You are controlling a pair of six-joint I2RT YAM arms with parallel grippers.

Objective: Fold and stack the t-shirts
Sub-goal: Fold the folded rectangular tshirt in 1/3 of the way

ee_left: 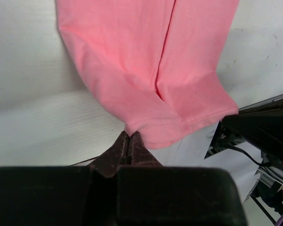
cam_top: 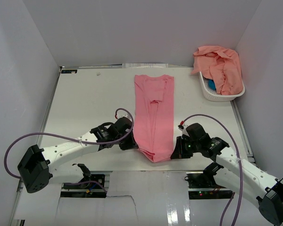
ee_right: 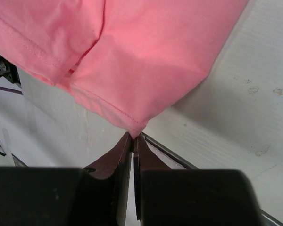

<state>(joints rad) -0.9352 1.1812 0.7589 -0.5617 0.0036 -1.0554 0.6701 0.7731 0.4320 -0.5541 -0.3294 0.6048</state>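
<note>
1. Shirt [cam_top: 153,117]: a long folded strip, flat on the table [cam_top: 85,103] except at the lifted hem, left of the basket [cam_top: 222,98], with its hem end nearer than the basket.
2. Left gripper [ee_left: 130,136], right gripper [ee_right: 133,137]: each closed tight, pinching one hem corner by a thin bite.
3. Risk: a corner may slip free on lifting, and the layers may splay.
4. Basket: holds heaped shirts [cam_top: 219,66]. Nothing seems to block the fold.
</note>
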